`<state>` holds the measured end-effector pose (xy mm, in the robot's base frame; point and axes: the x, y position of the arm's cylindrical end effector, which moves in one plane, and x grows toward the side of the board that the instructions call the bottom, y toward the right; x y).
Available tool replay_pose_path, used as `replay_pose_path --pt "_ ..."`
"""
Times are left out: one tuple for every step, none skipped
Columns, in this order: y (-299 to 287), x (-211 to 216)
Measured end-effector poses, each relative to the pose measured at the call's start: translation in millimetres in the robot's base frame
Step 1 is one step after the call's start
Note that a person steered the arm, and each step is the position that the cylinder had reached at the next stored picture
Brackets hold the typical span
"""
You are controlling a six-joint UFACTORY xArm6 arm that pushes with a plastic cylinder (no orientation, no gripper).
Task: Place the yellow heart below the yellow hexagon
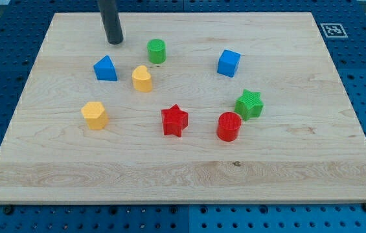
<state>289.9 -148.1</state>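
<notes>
The yellow heart (pixel 142 78) lies left of the board's middle, toward the view's top. The yellow hexagon (pixel 94 114) lies below it and to its left, near the board's left side. My tip (pixel 114 41) rests on the board near the view's top, above and left of the yellow heart and just above the blue triangular block (pixel 105 68). It touches no block.
A green cylinder (pixel 157 50) sits right of my tip. A blue cube (pixel 228 63) lies at upper right. A red star (pixel 174 120), a red cylinder (pixel 229 126) and a green star (pixel 249 103) lie in the middle and right. The wooden board (pixel 183 178) sits on a blue perforated table.
</notes>
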Motion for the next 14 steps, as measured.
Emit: replay_pose_path --pt "0.0 21.8" --pt "10.9 47.2" --pt "35.9 60.2" --pt "74.6 60.2" --pt "118.8 57.8" --pt "139.5 61.8" --pt "115.8 59.8" --pt "66.6 58.7" --pt "27.5 66.1" --pt "26.8 117.6" --pt "26.8 135.0" --pt "26.8 124.3" --pt "26.8 92.6" --pt "26.9 63.3"
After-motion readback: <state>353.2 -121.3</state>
